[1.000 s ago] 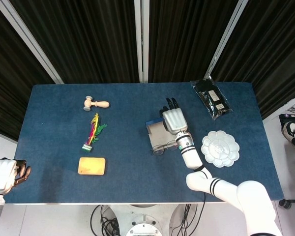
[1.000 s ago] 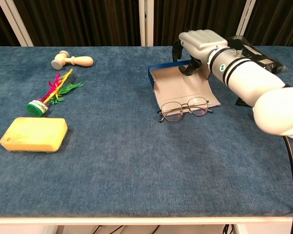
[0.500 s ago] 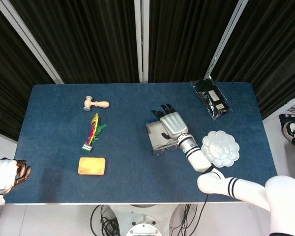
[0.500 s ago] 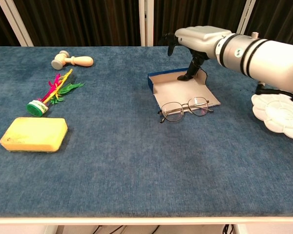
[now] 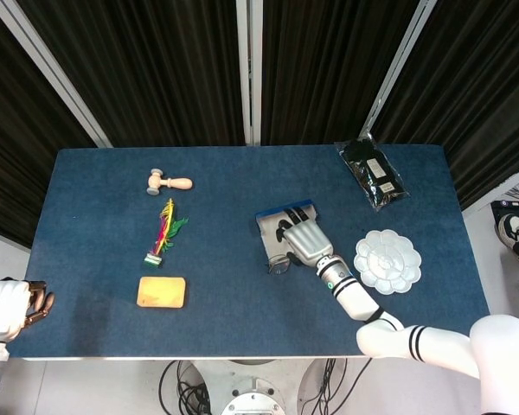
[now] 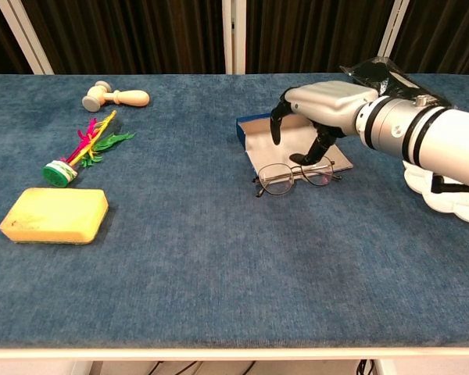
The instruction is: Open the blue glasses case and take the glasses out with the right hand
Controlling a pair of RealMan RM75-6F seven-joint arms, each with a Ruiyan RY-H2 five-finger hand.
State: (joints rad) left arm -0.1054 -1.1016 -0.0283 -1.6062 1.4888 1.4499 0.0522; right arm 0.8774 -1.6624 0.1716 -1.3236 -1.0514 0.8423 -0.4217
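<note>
The blue glasses case [image 5: 283,215] [image 6: 259,140] lies open on the blue table, its beige lining facing up. The round-lens glasses [image 6: 295,175] [image 5: 279,263] lie on the cloth at the case's near edge. My right hand [image 6: 319,105] [image 5: 302,241] hovers over the case and glasses, palm down, fingers apart and curved downward. Its thumb tip reaches down to just behind the glasses' frame; I cannot tell if it touches. Nothing is held in it. My left hand [image 5: 10,307] sits off the table's front left corner with its fingers curled in, empty.
A white palette [image 5: 387,261] [image 6: 444,193] lies right of the right arm, and a black packet [image 5: 374,175] sits at the far right. On the left are a wooden mallet [image 6: 116,98], a feather shuttlecock [image 6: 80,150] and a yellow sponge [image 6: 55,215].
My right hand has drawn back from the case's far edge toward me and dropped lower, now over the glasses. The case's lid has not changed. The left hand has not moved.
</note>
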